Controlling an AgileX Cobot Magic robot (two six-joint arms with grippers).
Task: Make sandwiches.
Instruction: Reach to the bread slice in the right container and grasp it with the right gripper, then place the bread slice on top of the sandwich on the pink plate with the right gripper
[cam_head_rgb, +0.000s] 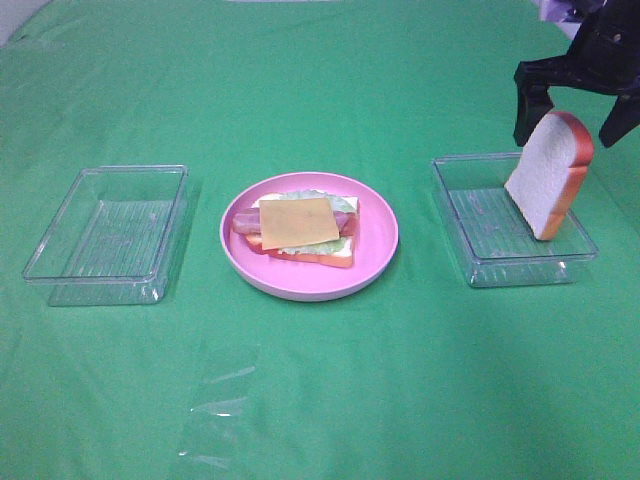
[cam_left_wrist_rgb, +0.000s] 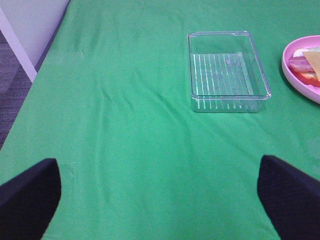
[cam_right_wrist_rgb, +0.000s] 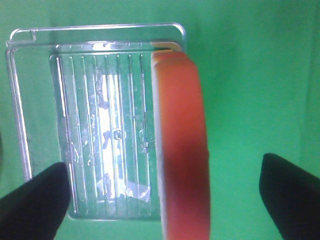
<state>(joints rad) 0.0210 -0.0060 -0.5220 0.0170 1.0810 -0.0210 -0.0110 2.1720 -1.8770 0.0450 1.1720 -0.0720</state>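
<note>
Pink round plate (cam_head_rgb: 379, 262) sits mid-table on the green cloth (cam_head_rgb: 320, 80), which is matte and slightly wrinkled. On the plate: partial sandwich stack (cam_head_rgb: 297, 227) with a white bread slice at the bottom, pale green lettuce, red tomato slices, a pink sausage and a flat yellow cheese square on top.

Left of the plate, well apart: clear rigid plastic tray (cam_head_rgb: 108, 235), rectangular with a ribbed floor. Right of the plate: matching clear tray (cam_head_rgb: 470, 225). A loose bread slice (cam_head_rgb: 549, 173) stands on edge in that tray, tilted, leaning at the far right wall; white spongy face, smooth orange-brown crust.

Right hand (cam_head_rgb: 578, 102) is above the standing slice, black fingers spread wide on either side, not clamping it; contact unclear. Left hand (cam_left_wrist_rgb: 160, 192) is open too, fingertips wide apart over bare cloth, well left of the left tray, holding nothing.

A scrap of clear film (cam_head_rgb: 220, 405) lies on the cloth in front of the plate.
</note>
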